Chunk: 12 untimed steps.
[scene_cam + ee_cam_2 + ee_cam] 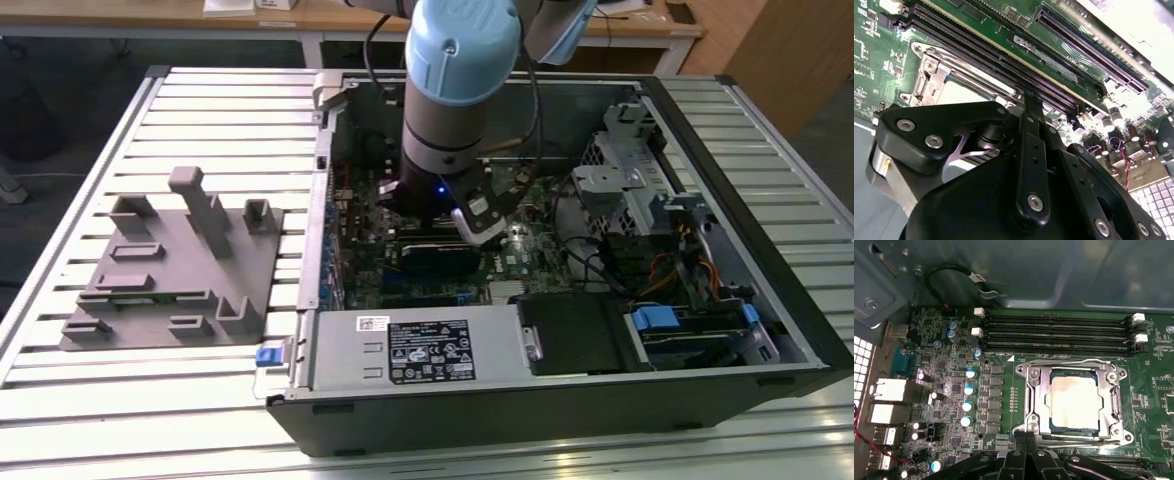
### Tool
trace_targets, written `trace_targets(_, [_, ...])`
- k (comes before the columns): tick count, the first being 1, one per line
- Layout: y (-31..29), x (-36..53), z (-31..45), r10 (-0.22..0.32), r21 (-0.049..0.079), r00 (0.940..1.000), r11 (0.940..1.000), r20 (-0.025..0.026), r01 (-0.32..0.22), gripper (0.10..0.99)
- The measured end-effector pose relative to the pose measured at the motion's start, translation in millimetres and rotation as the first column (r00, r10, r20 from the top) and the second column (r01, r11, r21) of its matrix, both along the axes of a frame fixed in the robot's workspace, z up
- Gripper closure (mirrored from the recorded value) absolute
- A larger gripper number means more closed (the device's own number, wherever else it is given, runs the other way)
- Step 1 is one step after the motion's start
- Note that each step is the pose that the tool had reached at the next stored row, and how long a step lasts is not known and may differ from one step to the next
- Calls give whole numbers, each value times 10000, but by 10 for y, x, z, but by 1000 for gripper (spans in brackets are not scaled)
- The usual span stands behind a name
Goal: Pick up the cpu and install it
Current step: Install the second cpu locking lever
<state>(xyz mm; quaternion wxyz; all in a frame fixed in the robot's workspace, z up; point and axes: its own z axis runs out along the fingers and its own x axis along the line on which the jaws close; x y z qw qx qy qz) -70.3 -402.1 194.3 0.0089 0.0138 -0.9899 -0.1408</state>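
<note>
Tool fingers pressed together with nothing between them, as I read both wrist views, poised just beside the socket's near edge. From the exterior view's left: the grey fixture on the slatted table, then my arm reaching down into the open computer case. The cpu lies flat inside the metal socket frame on the motherboard, apart from the tool.

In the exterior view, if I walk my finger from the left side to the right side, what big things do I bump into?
Grey plastic fixture with upright blocks → light blue and grey robot arm reaching down into the open black computer case → silver metal drive cage → bright blue plastic clip by the orange cables.
</note>
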Motion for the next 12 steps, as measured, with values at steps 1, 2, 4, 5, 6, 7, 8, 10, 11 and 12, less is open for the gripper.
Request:
trace_targets(1, [0, -1, -5, 0, 19, 10000, 10000, -1, 0, 980])
trace_targets(2, [1, -3, -9, -1, 39, 10000, 10000, 0, 1, 980])
trace_targets(4, [0, -8, -14, -1, 91, 10000, 10000, 0, 1, 980])
trace_targets(5, [0, -10, -18, 0, 124, 10000, 9999, 0, 0, 980])
trace_targets(6, [0, -13, -22, -1, 154, 10000, 9999, 0, 1, 980])
trace_targets(7, [0, -17, -26, -3, 182, 10000, 9998, 0, 3, 980])
trace_targets(8, [1, -23, -30, -4, 210, 10000, 9998, 0, 4, 980])
trace_targets(10, [1, -35, -37, -2, 264, 10000, 9997, -1, 2, 980])
trace_targets(11, [1, -40, -40, -2, 286, 10000, 9996, 0, 2, 980])
trace_targets(12, [2, -43, -43, -3, 306, 10000, 9995, 0, 3, 980])
